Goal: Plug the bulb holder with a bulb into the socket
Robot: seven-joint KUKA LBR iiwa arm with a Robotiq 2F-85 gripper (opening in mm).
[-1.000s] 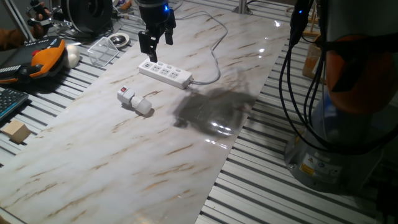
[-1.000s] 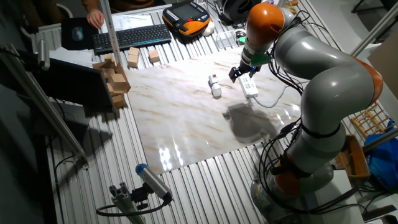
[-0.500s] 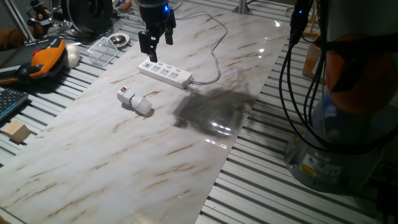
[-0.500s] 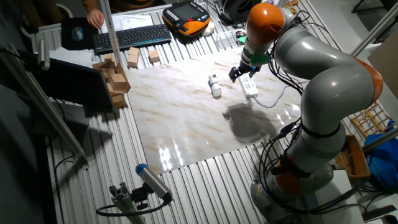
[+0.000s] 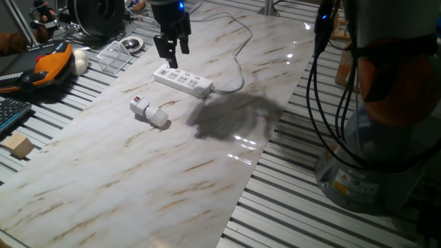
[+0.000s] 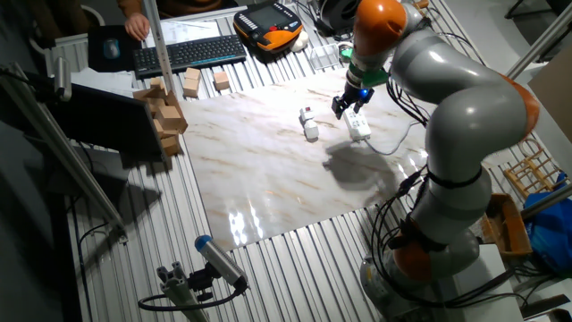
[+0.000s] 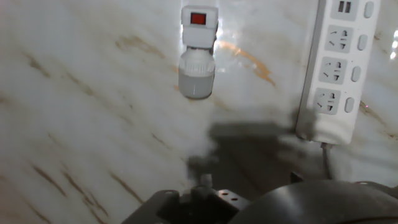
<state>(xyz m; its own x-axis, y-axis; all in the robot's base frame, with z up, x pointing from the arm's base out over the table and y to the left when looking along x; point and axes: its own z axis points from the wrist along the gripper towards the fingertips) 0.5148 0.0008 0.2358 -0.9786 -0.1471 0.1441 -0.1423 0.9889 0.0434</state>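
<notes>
The bulb holder (image 5: 140, 106) is a small white box with a red mark. It lies on its side on the marble board, with the bulb (image 5: 158, 118) on its end. The hand view shows the holder (image 7: 198, 25) and bulb (image 7: 196, 74) top centre. The socket (image 5: 182, 80) is a white power strip with a cable, just right of the holder; it also shows in the hand view (image 7: 336, 68). My gripper (image 5: 171, 52) hangs open and empty high above the board. In the other fixed view it (image 6: 347, 105) is right of the holder (image 6: 307, 117).
An orange teach pendant (image 5: 48, 65), a white egg-like ball (image 5: 80, 62), a clear plastic box (image 5: 114, 55) and a metal bowl (image 5: 132, 45) lie beyond the board's far left. A wooden block (image 5: 17, 146) and a keyboard (image 5: 7, 114) sit at the left edge.
The arm has shifted and its shadow on the board has changed shape. The gripper has started to close. The holder and strip have not moved.
</notes>
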